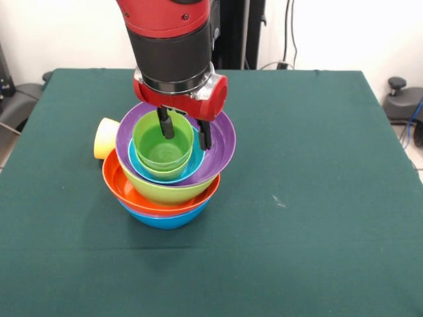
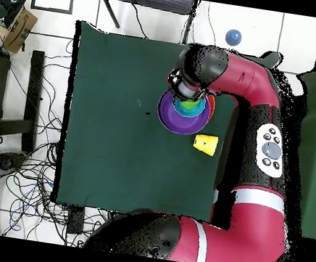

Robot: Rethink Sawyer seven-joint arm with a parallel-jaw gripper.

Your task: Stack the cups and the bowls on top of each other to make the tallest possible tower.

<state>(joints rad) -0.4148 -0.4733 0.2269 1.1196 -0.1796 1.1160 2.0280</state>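
Front view: the tower sits left of centre on my table. My gripper straddles the green cup's rim, apparently spread. The yellow cup, at the tower's nine o'clock, lies on its side.

The bowls and the green cup are seen as smooth, glossy plastic – highlights are carried on their rims. The table is covered in matt green cloth – faintly speckled.
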